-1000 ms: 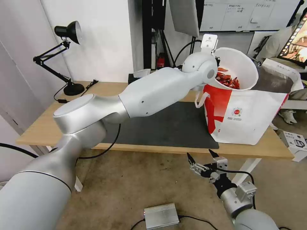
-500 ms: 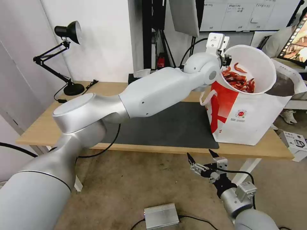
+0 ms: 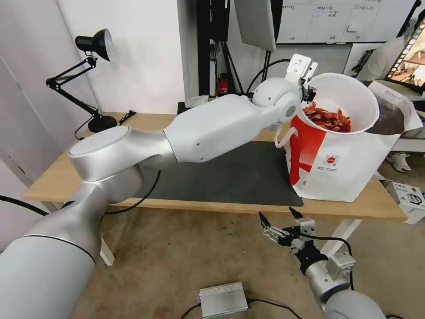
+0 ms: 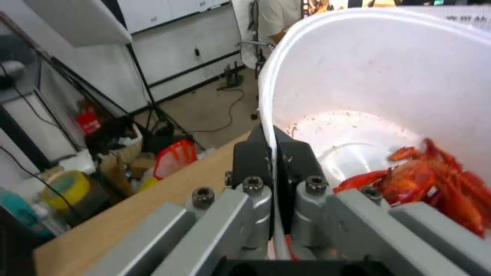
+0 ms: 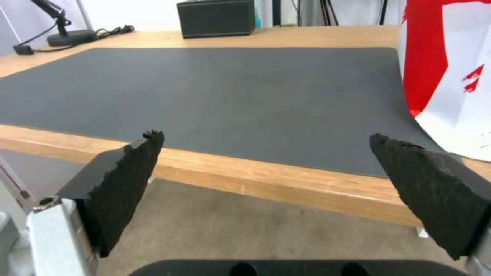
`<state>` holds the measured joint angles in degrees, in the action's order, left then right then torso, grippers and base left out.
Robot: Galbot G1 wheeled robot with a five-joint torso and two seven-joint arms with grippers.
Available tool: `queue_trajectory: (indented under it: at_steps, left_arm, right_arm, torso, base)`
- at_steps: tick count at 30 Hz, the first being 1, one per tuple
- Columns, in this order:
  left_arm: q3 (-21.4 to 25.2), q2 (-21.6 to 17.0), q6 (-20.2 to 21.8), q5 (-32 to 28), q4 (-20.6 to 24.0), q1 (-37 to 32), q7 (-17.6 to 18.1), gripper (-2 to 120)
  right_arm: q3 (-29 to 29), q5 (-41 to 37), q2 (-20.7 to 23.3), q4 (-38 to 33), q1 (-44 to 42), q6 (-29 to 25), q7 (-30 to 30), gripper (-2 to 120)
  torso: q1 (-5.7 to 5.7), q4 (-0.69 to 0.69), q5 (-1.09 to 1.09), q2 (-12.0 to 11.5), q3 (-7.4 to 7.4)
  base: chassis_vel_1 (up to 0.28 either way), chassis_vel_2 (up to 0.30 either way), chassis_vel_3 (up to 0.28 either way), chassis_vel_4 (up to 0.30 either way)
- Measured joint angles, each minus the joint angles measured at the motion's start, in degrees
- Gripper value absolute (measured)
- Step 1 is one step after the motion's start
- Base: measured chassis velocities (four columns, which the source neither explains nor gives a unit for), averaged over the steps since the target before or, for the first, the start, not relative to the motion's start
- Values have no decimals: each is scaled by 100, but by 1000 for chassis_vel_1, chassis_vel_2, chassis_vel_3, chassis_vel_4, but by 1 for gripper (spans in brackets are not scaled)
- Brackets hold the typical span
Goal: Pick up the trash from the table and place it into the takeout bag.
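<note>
Your left end effector [image 4: 274,153] is reaching out over the far right part of the surface [image 3: 57,175] and is clenching the near rim of the bowl [image 3: 349,95], one finger inside the wall and one outside. You are holding the bowl tilted in the open mouth of the takeout bag [image 3: 349,164], with its rim showing above the bag's top edge. Red crayfish scraps [image 4: 435,184] are lying heaped against the lower side of the bowl, just beyond your finger pads [image 4: 251,157]. The bag is standing upright below and beyond that end effector, at the right end of the dark mat [image 5: 230,96], with its red side panel facing the mat.

Your right end effector [image 3: 281,217] is waiting low in front of the surface's near edge, its fingers [image 5: 128,168] spread wide and gripping nothing. Ahead of it, the mat is stretching away, the bag is standing off to one side, and a black box [image 5: 215,17] is sitting at the far edge.
</note>
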<state>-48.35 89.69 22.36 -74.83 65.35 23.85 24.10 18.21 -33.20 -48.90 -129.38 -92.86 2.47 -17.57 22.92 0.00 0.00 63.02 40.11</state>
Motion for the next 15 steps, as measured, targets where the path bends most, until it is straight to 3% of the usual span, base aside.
queue_trajectory:
  at_steps: [9,15]
  left_arm:
    - [46,40,-29,154,-71,32,-50,1]
    - [154,134,-212,111,-102,40,-53,25]
  right_arm:
    - [0,0,0,0,0,0,0,100]
    - [0,0,0,0,0,0,0,100]
  torso:
    - [0,0,0,1,0]
    - [0,0,0,1,0]
  base:
    - [0,0,0,0]
    - [0,0,0,0]
